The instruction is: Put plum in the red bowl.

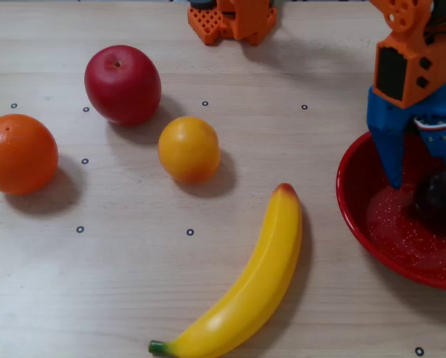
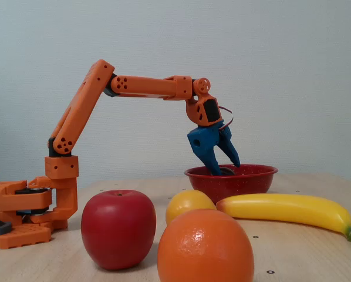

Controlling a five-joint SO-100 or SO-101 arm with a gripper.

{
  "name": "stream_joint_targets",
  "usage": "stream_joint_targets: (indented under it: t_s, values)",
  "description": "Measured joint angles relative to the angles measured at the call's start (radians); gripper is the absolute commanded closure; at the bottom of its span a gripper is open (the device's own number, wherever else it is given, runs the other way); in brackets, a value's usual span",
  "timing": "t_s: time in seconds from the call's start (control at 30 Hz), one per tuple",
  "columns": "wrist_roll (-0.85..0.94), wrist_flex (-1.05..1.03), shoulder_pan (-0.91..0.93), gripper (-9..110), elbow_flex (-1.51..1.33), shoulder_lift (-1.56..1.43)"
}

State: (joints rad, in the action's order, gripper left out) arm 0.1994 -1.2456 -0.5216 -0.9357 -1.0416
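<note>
— Where's the plum (image 1: 434, 203)?
— Down in the bowl (image 1: 372, 246), on the speckled floor, toward the right side in the overhead view. Only a dark sliver above the rim in the fixed view (image 2: 227, 171).

— And the bowl itself?
— At the table's (image 1: 133, 276) right edge in the overhead view, cut off by the frame.

— Gripper (image 1: 424, 186)?
— Spread apart over the bowl, blue fingers (image 2: 206, 154) pointing down inside the rim, one on each side of the plum. Holding nothing. Contact between the right finger and the plum: cannot tell.

— Anything else on the table?
— Banana (image 1: 245, 287) lying diagonally just left of the bowl, near the front edge. Lemon (image 1: 189, 149) mid-table. Apple (image 1: 122, 83) up and left of it, orange (image 1: 17, 153) at the left edge. Arm base (image 1: 230, 19) at the far edge.
</note>
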Motion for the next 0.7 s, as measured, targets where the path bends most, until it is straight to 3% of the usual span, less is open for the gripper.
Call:
stream_joint_targets:
  t_s: [0.5, 0.7]
  values:
    - [0.0, 0.0, 0.091, 101, 0.0, -0.132]
    - [0.0, -0.028, 0.107, 102, 0.0, -0.187]
